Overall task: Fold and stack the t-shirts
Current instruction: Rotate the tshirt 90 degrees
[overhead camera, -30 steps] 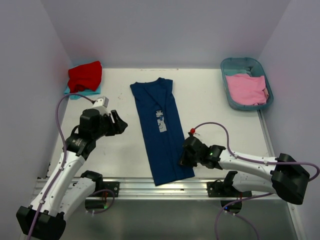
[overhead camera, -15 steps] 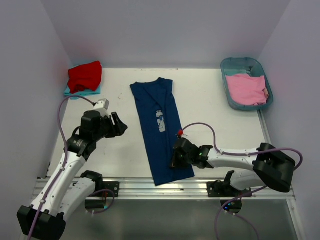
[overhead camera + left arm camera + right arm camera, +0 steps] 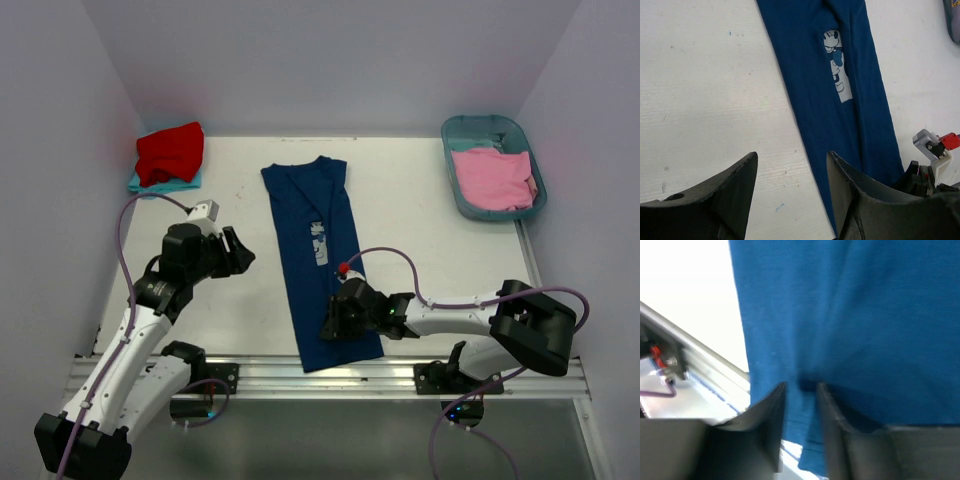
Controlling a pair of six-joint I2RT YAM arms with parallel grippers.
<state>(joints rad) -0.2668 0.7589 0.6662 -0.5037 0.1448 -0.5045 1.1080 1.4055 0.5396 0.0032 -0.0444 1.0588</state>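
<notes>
The navy blue t-shirt (image 3: 315, 260) (image 3: 805, 60) (image 3: 865, 315) lies flat in the middle of the table as a long narrow strip, its pale mouse print (image 3: 836, 65) facing up. My right gripper (image 3: 330, 328) (image 3: 801, 386) sits low over the strip's near end, its jaws a little apart with blue cloth showing in the gap. My left gripper (image 3: 238, 255) (image 3: 792, 157) hovers open and empty over bare table just left of the strip. A red t-shirt (image 3: 170, 150) rests on a teal one (image 3: 150, 185) at the back left. A pink t-shirt (image 3: 490, 178) lies in the tub.
The teal oval tub (image 3: 455, 125) stands at the back right against the wall. A metal rail (image 3: 260, 372) runs along the table's near edge, just below the strip's end. Pale walls close in the left, back and right sides.
My right gripper slid left across the strip's near end, pulling its right edge inward, and its jaws parted from shut. The left arm barely moved.
</notes>
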